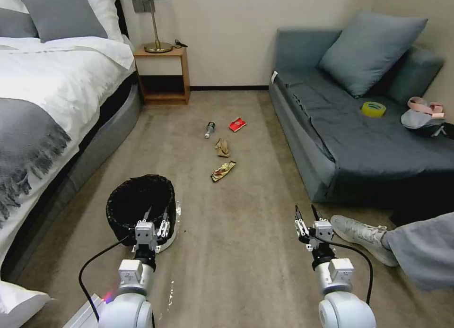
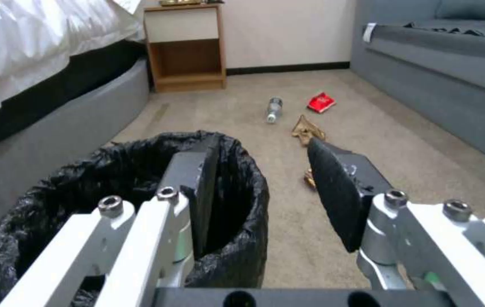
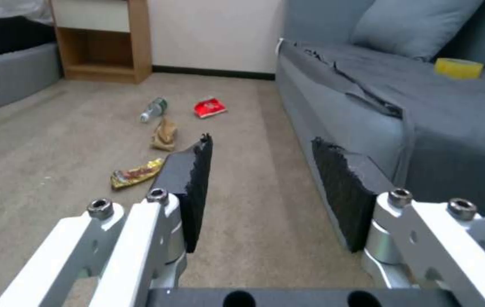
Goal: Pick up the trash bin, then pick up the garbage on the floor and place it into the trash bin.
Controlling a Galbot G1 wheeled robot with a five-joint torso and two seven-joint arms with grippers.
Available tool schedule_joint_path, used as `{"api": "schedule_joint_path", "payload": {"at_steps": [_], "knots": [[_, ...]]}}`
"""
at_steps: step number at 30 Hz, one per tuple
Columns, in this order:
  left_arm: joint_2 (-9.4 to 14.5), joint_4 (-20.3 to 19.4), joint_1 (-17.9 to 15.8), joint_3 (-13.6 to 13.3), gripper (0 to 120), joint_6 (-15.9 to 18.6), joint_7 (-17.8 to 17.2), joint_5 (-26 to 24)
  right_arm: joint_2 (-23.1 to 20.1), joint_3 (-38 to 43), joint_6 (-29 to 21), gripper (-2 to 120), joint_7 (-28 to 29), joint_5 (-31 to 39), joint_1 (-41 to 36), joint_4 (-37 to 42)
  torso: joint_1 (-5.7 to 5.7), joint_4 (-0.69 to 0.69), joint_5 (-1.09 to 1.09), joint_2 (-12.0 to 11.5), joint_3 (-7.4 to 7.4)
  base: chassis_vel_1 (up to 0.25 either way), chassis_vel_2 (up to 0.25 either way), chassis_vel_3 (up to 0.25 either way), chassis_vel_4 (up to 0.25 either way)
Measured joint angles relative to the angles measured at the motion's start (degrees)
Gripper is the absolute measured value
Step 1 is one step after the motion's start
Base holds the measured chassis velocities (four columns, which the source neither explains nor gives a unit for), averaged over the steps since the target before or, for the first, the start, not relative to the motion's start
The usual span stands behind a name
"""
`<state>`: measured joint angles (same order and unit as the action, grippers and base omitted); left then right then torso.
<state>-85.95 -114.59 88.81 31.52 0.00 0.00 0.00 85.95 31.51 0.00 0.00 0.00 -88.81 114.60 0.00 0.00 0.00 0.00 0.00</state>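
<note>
Left gripper [image 2: 265, 187] fingers apart astride the trash bin [image 1: 142, 205] rim — right gripper [image 1: 306, 213] fingers apart.

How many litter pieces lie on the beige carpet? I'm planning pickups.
4: clear plastic bottle farthest, red snack packet beside it, crumpled brown paper nearer, gold-brown foil wrapper nearest. None seem hidden.

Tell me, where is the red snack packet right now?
The red snack packet lies on the carpet mid-room, just right of the clear bottle, between the bed and the grey sofa.
</note>
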Motion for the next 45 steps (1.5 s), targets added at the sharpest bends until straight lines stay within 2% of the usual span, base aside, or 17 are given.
{"api": "schedule_joint_path", "payload": {"at_steps": [21, 23, 24, 27, 28, 29, 30, 34, 35, 37, 39, 40, 44, 45], "knots": [[0.0, 0.0, 0.0, 0.0, 50, 0.1, 0.0, -0.1, 0.0, 0.0, 0.0, 50, 0.0, 0.1, 0.0, 0.0, 0.00, 0.00, 0.00, 0.0, 0.00, 0.000, 0.000, 0.000, 0.000], [0.4, -0.6, -0.2, 0.6, 58, 2.0, -1.4, -1.7, -0.9, 0.0, -1.8, 59, 0.5, 1.8, -0.1, 0.7, 0.00, 0.00, 0.00, 0.0, 0.00, 0.000, 0.000, 0.000, 0.000], [0.4, -0.6, -0.2, 0.6, 58, 2.0, -1.4, -1.7, -0.9, 0.0, -1.8, 59, 0.5, 1.8, -0.1, 0.7, 0.00, 0.00, 0.00, 0.0, 0.00, 0.000, 0.000, 0.000, 0.000], [1.3, -2.1, -0.6, 2.0, 71, 6.8, -4.6, -5.2, -3.0, 0.0, -6.5, 70, 1.8, 6.2, -0.3, 2.6, 0.00, 0.00, 0.00, 0.0, 0.00, 0.000, 0.000, 0.000, 0.000], [1.8, -3.1, -0.9, 2.9, 78, 9.7, -6.6, -7.4, -4.2, 0.0, -9.4, 77, 2.7, 9.0, -0.5, 3.8, 0.00, 0.00, 0.00, 0.0, 0.00, 0.000, 0.000, 0.000, 0.000], [1.8, -3.1, -0.9, 2.9, 78, 9.7, -6.6, -7.4, -4.2, 0.0, -9.4, 77, 2.7, 9.0, -0.5, 3.8, 0.00, 0.00, 0.00, 0.0, 0.00, 0.000, 0.000, 0.000, 0.000], [2.1, -3.6, -1.1, 3.3, 81, 11.2, -7.6, -8.5, -4.9, 0.1, -11.0, 80, 3.2, 10.3, -0.5, 4.4, 0.00, 0.00, 0.00, 0.0, 0.00, 0.000, 0.000, 0.000, 0.000], [3.5, -6.0, -1.8, 5.5, 97, 18.8, -12.7, -14.2, -8.2, 0.1, -18.5, 97, 5.4, 17.4, -0.9, 7.4, 0.00, 0.00, 0.00, 0.0, 0.00, 0.000, 0.000, 0.000, 0.000], [3.5, -6.0, -1.8, 5.5, 97, 18.8, -12.7, -14.2, -8.2, 0.1, -18.5, 97, 5.4, 17.4, -0.9, 7.4, 0.00, 0.00, 0.00, 0.0, 0.00, 0.000, 0.000, 0.000, 0.000], [4.1, -7.1, -2.1, 6.5, 100, 21.9, -14.8, -16.6, -9.5, 0.2, -21.7, 99, 6.3, 20.3, -1.1, 8.6, 0.00, 0.00, 0.00, 0.0, 0.00, 0.000, 0.000, 0.000, 0.000], [5.0, -8.5, -2.5, 7.8, 100, 26.4, -17.9, -20.0, -11.6, 0.2, -26.4, 100, 7.7, 24.7, -1.4, 10.5, 0.00, 0.00, 0.00, 0.0, 0.00, 0.000, 0.000, 0.000, 0.000], [5.0, -8.5, -2.5, 7.8, 100, 26.4, -17.9, -20.0, -11.6, 0.2, -26.4, 100, 7.7, 24.7, -1.4, 10.5, 0.00, 0.00, 0.00, 0.0, 0.00, 0.000, 0.000, 0.000, 0.000], [6.4, -11.0, -3.3, 10.1, 100, 34.0, -23.0, -25.6, -14.8, 0.3, -33.9, 100, 9.9, 31.7, -1.8, 13.5, 0.00, 0.00, 0.00, 0.0, 0.00, 0.000, 0.000, 0.000, 0.000], [6.4, -11.0, -3.3, 10.1, 100, 34.0, -23.0, -25.6, -14.8, 0.3, -33.9, 100, 9.9, 31.7, -1.8, 13.5, 0.00, 0.00, 0.00, 0.0, 0.00, 0.000, 0.000, 0.000, 0.000]]}}
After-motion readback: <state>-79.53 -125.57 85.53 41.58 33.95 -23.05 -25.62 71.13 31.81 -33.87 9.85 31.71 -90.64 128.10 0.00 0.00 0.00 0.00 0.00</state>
